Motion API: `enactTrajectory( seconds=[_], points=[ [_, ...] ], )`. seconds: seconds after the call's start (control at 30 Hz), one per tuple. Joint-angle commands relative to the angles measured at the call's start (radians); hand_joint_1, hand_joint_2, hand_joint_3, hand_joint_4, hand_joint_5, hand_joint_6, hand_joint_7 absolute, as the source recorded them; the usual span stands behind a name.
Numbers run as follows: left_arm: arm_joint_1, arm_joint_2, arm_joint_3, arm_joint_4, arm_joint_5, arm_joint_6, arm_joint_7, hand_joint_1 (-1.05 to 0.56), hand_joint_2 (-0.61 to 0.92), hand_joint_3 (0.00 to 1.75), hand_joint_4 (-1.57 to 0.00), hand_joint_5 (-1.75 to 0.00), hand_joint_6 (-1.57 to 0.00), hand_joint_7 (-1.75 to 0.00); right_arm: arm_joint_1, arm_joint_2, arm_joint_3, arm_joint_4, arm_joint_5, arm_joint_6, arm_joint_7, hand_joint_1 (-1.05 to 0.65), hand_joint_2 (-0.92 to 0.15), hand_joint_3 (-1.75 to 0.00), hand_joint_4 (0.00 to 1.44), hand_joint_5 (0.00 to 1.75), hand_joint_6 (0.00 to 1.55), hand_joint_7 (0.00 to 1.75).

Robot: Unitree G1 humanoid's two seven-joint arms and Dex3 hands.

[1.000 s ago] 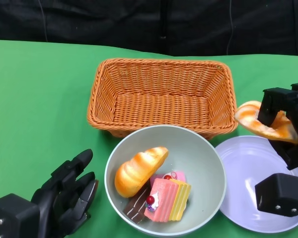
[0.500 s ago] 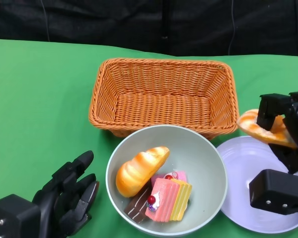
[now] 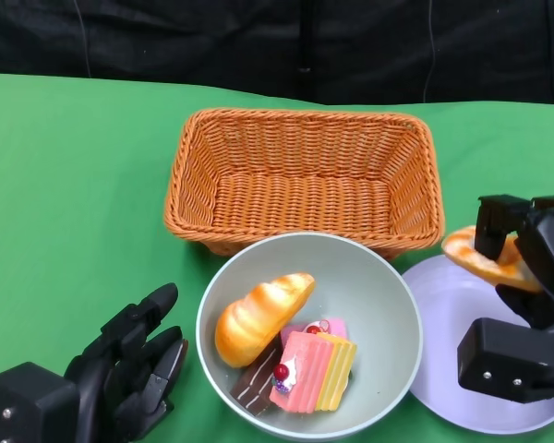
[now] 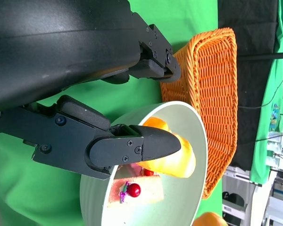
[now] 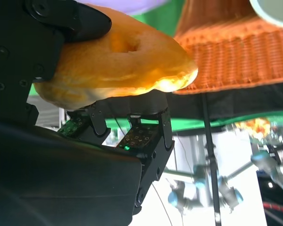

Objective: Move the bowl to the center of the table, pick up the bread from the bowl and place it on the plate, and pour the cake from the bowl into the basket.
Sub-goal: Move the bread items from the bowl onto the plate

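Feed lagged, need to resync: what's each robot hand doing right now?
Left robot hand: open, holding nothing, beside the bowl.
Right robot hand: holding a bread roll over the plate.

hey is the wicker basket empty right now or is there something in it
Empty. The head view shows the basket's bare woven floor; the cake and one bread sit in the bowl.

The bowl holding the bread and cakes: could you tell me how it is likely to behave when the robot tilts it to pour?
The bowl looks rigid and smooth, so it should keep its shape but might slip in a loose grip. Its contents sit to one side, so the weight may feel uneven. The bread roll is rounded and leans on the pink cake, so it would probably tumble out first.
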Motion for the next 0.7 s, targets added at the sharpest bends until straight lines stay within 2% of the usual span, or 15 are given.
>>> enactTrajectory(
  seconds=[0.03, 0.07, 0.13, 0.17, 0.2, 0.23, 0.27, 0.3, 0.33, 0.37, 0.4, 0.43, 0.5, 0.6, 0.7],
  points=[
    [0.005, 0.011, 0.009, -0.009, -0.003, 0.002, 0.002, -0.69, 0.92, 0.51, -0.19, -0.38, -0.4, -0.01, -0.027, -0.03, 0.015, 0.031, -0.019, 0.027, 0.003, -0.03, -0.32, -0.92, 0.9, 1.75, 0.83, 1.5],
    [0.005, 0.012, 0.01, -0.008, -0.004, 0.001, 0.001, -0.69, 0.92, 0.51, -0.19, -0.38, -0.4, -0.01, -0.03, -0.032, 0.02, 0.037, -0.025, 0.038, 0.007, -0.05, -0.39, -0.81, 0.88, 1.75, 0.83, 1.47],
    [0.005, 0.011, 0.01, -0.009, -0.004, 0.002, 0.002, -0.69, 0.92, 0.51, -0.19, -0.38, -0.4, -0.01, -0.035, -0.034, 0.027, 0.043, -0.031, 0.064, 0.024, -0.06, -0.43, -0.74, 0.86, 1.75, 0.82, 1.45],
    [0.005, 0.011, 0.009, -0.011, -0.003, 0.004, 0.003, -0.69, 0.92, 0.51, -0.19, -0.38, -0.4, -0.01, -0.037, -0.033, 0.032, 0.046, -0.035, 0.082, 0.035, -0.07, -0.5, -0.62, 0.84, 1.73, 0.88, 1.16],
    [0.006, 0.011, 0.009, -0.013, -0.003, 0.006, 0.004, -0.69, 0.92, 0.51, -0.19, -0.37, -0.4, -0.01, -0.039, -0.034, 0.036, 0.048, -0.037, 0.097, 0.042, -0.09, -0.62, -0.41, 0.85, 1.6, 1.02, 0.73],
    [0.006, 0.012, 0.009, -0.014, -0.003, 0.007, 0.004, -0.69, 0.92, 0.51, -0.19, -0.37, -0.4, -0.01, -0.04, -0.034, 0.039, 0.047, -0.038, 0.106, 0.047, -0.09, -0.7, -0.27, 0.86, 1.55, 1.11, 0.49],
    [0.006, 0.012, 0.009, -0.014, -0.003, 0.007, 0.004, -0.69, 0.92, 0.51, -0.19, -0.37, -0.4, -0.01, -0.04, -0.035, 0.042, 0.046, -0.038, 0.111, 0.048, -0.1, -0.75, -0.18, 0.86, 1.52, 1.18, 0.32],
    [0.006, 0.011, 0.009, -0.014, -0.003, 0.007, 0.004, -0.69, 0.92, 0.51, -0.19, -0.37, -0.4, -0.01, -0.042, -0.041, 0.05, 0.036, -0.039, 0.131, 0.095, -0.1, -0.76, -0.15, 0.86, 1.52, 1.2, 0.27],
    [0.006, 0.011, 0.01, -0.014, -0.003, 0.007, 0.005, -0.69, 0.92, 0.51, -0.2, -0.37, -0.4, -0.01, -0.043, -0.047, 0.057, 0.028, -0.04, 0.147, 0.131, -0.17, -0.83, -0.09, 0.82, 1.04, 1.05, 0.12],
    [0.006, 0.011, 0.01, -0.014, -0.003, 0.007, 0.005, -0.68, 0.92, 0.51, -0.2, -0.37, -0.4, -0.01, -0.043, -0.05, 0.062, 0.021, -0.04, 0.16, 0.157, -0.19, -0.86, -0.06, 0.85, 0.78, 1.0, 0.06],
    [0.006, 0.01, 0.011, -0.013, -0.004, 0.006, 0.005, -0.68, 0.92, 0.51, -0.2, -0.37, -0.4, -0.01, -0.042, -0.058, 0.066, 0.005, -0.032, 0.172, 0.204, -0.23, -0.88, -0.03, 0.82, 0.57, 0.92, 0.03],
    [0.006, 0.009, 0.012, -0.013, -0.005, 0.005, 0.006, -0.68, 0.92, 0.51, -0.2, -0.37, -0.41, -0.01, -0.04, -0.063, 0.068, -0.007, -0.025, 0.18, 0.232, -0.28, -0.89, -0.02, 0.72, 0.38, 0.8, 0.02],
    [0.008, 0.008, 0.011, -0.014, -0.003, 0.004, 0.007, -0.68, 0.92, 0.51, -0.2, -0.36, -0.41, -0.01, -0.033, -0.076, 0.072, -0.046, -0.009, 0.2, 0.317, -0.39, -0.9, -0.01, 0.56, 0.15, 0.6, 0.0],
    [0.01, 0.007, 0.011, -0.014, -0.003, 0.004, 0.008, -0.69, 0.92, 0.5, -0.21, -0.36, -0.42, -0.01, -0.026, -0.089, 0.077, -0.094, -0.003, 0.231, 0.409, -0.52, -0.91, -0.01, 0.37, 0.02, 0.39, 0.0],
    [0.008, 0.008, 0.013, -0.013, -0.004, 0.005, 0.007, -0.69, 0.92, 0.5, -0.21, -0.35, -0.41, -0.01, -0.021, -0.103, 0.084, -0.154, 0.0, 0.266, 0.516, -0.63, -0.92, -0.03, 0.25, 0.0, 0.27, 0.0]
  ],
)
